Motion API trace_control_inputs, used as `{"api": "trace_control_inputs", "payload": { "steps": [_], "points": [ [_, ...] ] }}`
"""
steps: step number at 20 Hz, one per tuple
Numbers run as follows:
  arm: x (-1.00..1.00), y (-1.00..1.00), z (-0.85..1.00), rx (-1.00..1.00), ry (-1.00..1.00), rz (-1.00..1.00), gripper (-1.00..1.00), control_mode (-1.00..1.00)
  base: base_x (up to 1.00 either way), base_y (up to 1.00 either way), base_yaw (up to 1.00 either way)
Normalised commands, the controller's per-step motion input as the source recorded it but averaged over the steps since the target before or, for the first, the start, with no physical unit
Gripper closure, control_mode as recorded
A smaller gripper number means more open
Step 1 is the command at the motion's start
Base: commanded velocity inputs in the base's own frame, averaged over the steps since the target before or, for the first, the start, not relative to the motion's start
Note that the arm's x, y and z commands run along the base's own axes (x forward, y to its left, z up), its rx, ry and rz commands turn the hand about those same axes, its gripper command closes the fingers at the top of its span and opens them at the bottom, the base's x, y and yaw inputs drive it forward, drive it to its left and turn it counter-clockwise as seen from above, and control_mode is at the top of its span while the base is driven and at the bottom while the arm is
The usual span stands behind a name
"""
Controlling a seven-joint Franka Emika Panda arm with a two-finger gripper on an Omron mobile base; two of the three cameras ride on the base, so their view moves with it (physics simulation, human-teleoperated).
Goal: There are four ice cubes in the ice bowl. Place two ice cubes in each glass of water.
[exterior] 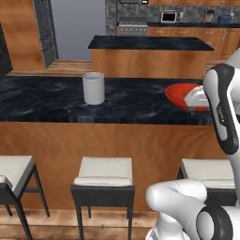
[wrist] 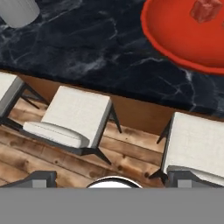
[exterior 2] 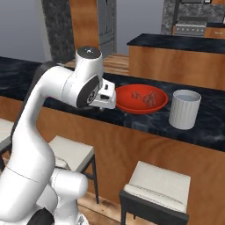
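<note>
Gripper point(exterior 2: 104, 104) hung fully open and empty at the near left rim of the ice bowl point(exterior 2: 132, 105), presumably staged for a first pick; ice cubes point(exterior 2: 147, 98) lay inside, one glass of water point(exterior 2: 184, 109) just right, the other point(exterior: 93, 88) well left.

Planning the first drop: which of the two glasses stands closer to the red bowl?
The glass of water just right of the ice bowl in the right base view. The other glass stands alone, well left of the bowl along the counter.
</note>
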Motion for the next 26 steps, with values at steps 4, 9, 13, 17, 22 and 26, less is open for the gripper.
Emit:
{"api": "trace_control_inputs", "payload": {
  "steps": [4,9,13,17,22,26],
  "points": [
    [0.09,-0.47,0.31,-0.25,-0.08,0.1,-1.0,-1.0,0.0,0.0,0.0],
    [0.29,-0.36,0.02,-0.15,-0.04,0.26,-1.0,-1.0,0.0,0.0,0.0],
    [0.44,-0.18,0.0,0.03,-0.08,0.3,-1.0,-1.0,0.0,0.0,0.0],
    [0.6,-0.29,0.0,0.17,-0.1,0.1,-1.0,-1.0,0.0,0.0,0.0],
    [0.73,-0.28,0.0,0.04,0.0,0.0,-1.0,-1.0,0.0,0.0,0.0],
    [0.72,-0.03,-0.02,0.0,0.02,0.0,-1.0,-1.0,0.0,0.0,0.0]
  ]
}}
